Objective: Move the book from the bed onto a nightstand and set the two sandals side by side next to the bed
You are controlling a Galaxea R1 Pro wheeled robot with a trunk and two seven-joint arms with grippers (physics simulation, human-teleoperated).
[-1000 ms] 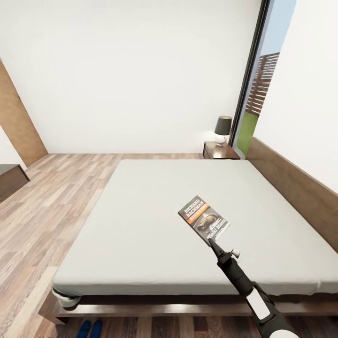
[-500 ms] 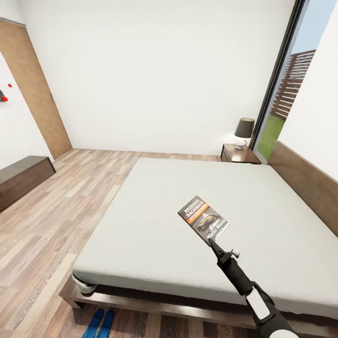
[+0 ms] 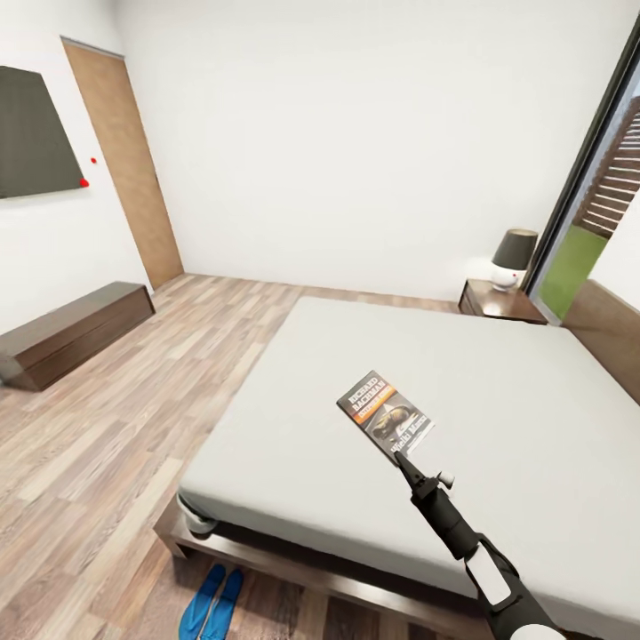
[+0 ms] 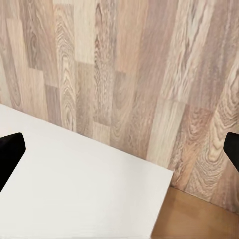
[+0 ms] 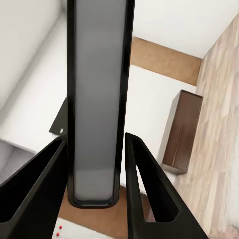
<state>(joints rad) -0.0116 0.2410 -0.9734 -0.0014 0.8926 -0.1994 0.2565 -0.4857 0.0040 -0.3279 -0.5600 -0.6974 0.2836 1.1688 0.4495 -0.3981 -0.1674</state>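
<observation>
White walls and a pale wood-plank floor (image 3: pixel 98 444) frame the bedroom, with the bed (image 3: pixel 498 373) spreading its flat grey mattress across the right half of the head view, its dark frame showing along the near edge. At the far corner of the bed, beside the tall window, stands the nightstand (image 3: pixel 500 302) with a dark-shaded lamp (image 3: pixel 513 256) on its top. A longer dark brown bench cabinet (image 3: pixel 76 331) sits against the left wall under a dark wall panel (image 3: pixel 36 133), near a wooden door (image 3: pixel 124 169). The right gripper (image 3: pixel 402 460) reaches out above the mattress and is clamped on the lower edge of the book (image 3: pixel 385 415), which is lifted clear of the bed with its cover facing the head camera, white lettering and orange band visible. From the right wrist view, the book (image 5: pixel 97 99) shows edge-on as a dark slab pinched between the two black fingers (image 5: pixel 147 184). Both sandals (image 3: pixel 212 603) lie side by side on the floor, just beside the near corner of the bed frame. Seen from the left wrist camera, the left gripper's fingertips (image 4: pixel 10 152) stand wide apart at the picture's edges, holding nothing, above floor planks and a white surface.
</observation>
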